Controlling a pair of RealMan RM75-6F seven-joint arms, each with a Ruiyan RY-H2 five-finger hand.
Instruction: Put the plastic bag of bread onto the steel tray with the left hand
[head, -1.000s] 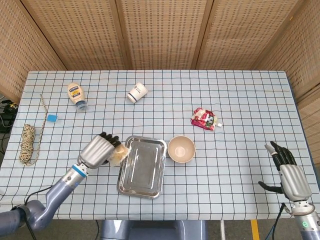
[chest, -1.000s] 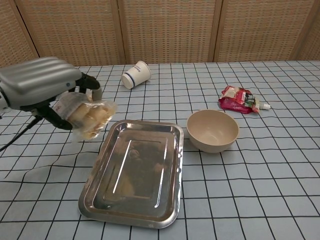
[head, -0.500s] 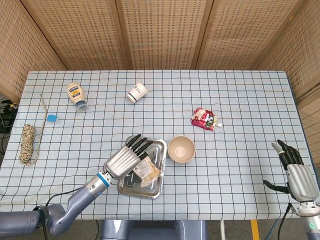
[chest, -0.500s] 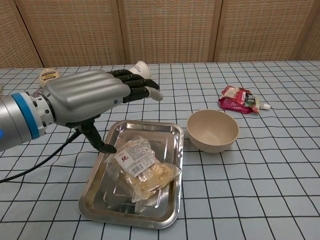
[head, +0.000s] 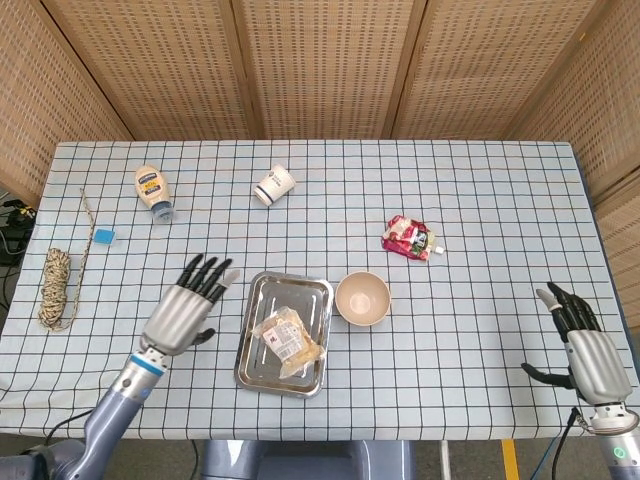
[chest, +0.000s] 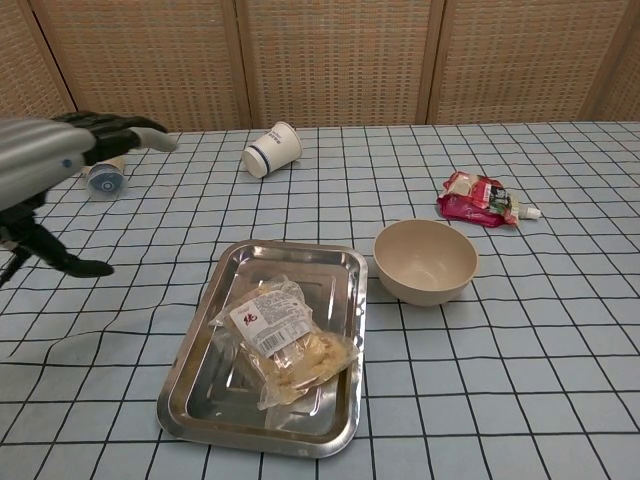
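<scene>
1. The bag of bread (chest: 285, 345) has a white label with dark marks on it, but the writing is too small to read
2. The mayonnaise bottle (head: 152, 190) in the upper left of the head view has a yellow label, and its words cannot be read either
3. The paper cup (chest: 272, 149) lies on its side near the top middle of the frame, with a blue band near its rim. The small print on it is too tiny to make out
4. The red snack packet (chest: 476, 198) lies flat at the right of the chest view. Its writing is blurry
5. The steel tray (chest: 204, 413) sits low in the middle of the frame. The bag of bread lies inside it, in the lower half, with yellow bread showing through the clear plastic
6. The tan bowl (chest: 425, 260) stands just to the right of the tray and has nothing in it
7. The left hand (head: 183, 310) is to the left of the tray, apart from it. Its fingers are spread wide and hold nothing. In the chest view it is cut off by the left edge
8. The right hand (head: 582, 352) is at the lower right of the head view, fingers apart and holding nothing
9. A ball of rope (head: 55, 288) and a small blue block (head: 104, 236) lie at the far left of the head view
</scene>
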